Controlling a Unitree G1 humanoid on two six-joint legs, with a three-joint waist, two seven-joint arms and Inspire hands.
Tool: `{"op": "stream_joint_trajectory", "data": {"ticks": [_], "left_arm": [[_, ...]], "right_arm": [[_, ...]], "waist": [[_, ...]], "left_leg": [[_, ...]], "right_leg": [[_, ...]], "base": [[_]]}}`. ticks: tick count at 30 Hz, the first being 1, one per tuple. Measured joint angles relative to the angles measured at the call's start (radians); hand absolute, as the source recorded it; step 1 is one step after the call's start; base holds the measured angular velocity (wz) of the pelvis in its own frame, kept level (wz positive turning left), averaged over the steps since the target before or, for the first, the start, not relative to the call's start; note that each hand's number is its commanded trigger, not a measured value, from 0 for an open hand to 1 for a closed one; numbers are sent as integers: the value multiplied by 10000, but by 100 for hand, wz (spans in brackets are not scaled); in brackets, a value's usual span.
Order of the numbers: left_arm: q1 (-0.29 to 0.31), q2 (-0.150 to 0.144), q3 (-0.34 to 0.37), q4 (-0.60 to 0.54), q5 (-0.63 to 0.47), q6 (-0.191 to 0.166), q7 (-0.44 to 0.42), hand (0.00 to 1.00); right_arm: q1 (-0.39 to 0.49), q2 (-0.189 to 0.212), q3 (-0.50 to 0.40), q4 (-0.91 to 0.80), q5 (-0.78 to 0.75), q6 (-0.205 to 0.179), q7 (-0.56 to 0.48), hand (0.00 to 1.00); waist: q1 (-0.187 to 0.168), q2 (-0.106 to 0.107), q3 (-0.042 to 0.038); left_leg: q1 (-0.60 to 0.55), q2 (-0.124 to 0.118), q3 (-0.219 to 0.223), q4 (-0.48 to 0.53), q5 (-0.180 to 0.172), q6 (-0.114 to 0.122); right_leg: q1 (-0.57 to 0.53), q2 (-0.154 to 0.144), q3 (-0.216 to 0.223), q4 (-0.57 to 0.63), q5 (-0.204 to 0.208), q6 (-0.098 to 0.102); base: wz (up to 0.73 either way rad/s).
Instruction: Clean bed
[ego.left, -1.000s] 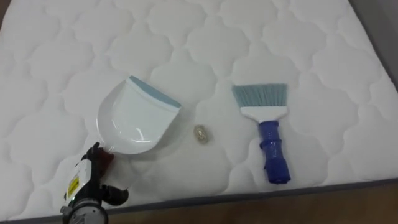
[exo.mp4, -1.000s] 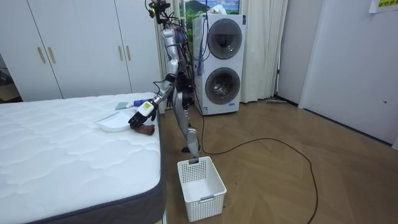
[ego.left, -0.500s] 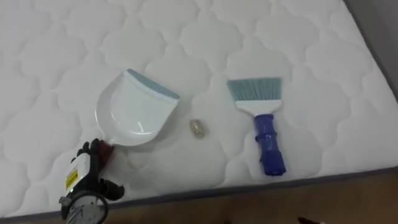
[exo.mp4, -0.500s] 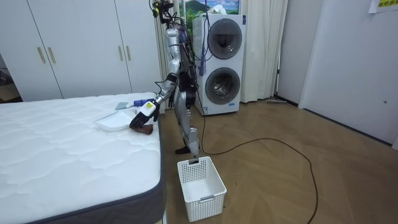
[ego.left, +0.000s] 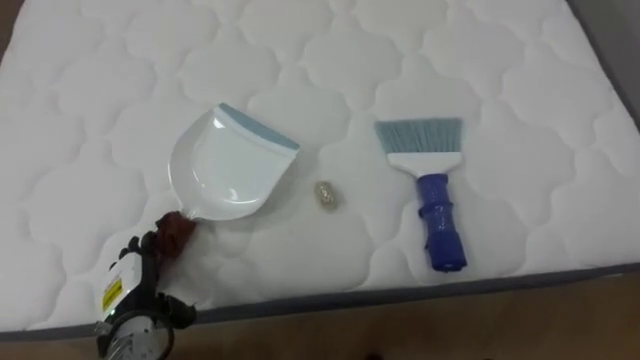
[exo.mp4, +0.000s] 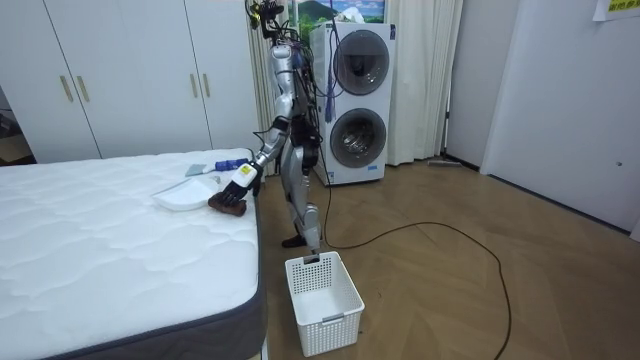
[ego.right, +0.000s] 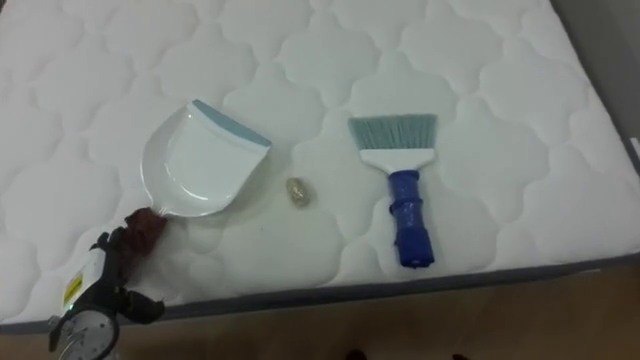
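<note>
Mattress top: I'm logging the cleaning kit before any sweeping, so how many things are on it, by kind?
Dustpan: 1, handle by the open left hand
Hand brush: 1
Small piece of litter: 1
Total: 3

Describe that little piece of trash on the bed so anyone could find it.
On the white quilted mattress, look between the white plastic dustpan and the blue-handled brush. The small, pale, crumpled scrap lies there alone, touching neither; it is far smaller than both tools.
</note>
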Motion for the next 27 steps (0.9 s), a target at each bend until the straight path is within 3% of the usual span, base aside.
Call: {"op": "stream_joint_trajectory", "data": {"ticks": [10, 19, 27], "left_arm": [[-34, -32, -3, 420, -551, 22, -2, 0], [-427, -31, 100, 415, -2346, -3, -52, 0], [-741, 9, 180, 389, -3223, -75, -181, 0]], "right_arm": [[-154, 0, 36, 3, -4, -8, 34, 0], [-189, 44, 77, 11, -9, -14, -38, 0], [-178, 52, 82, -3, 15, 1, -77, 0]], "waist": [[-37, -101, 33], [26, -156, 71], [-2, -140, 87]], "left_leg": [[-203, -126, 26, 200, 10, 20], [-966, -126, 198, 564, 10, 19], [-1553, -131, 262, 955, 8, 21]], "right_leg": [[-289, -161, 9, 316, -118, 37], [-1068, -203, 95, 672, -190, -10], [-1516, -272, 15, 817, -172, -39]], "base": [[0], [-1], [2]]}}
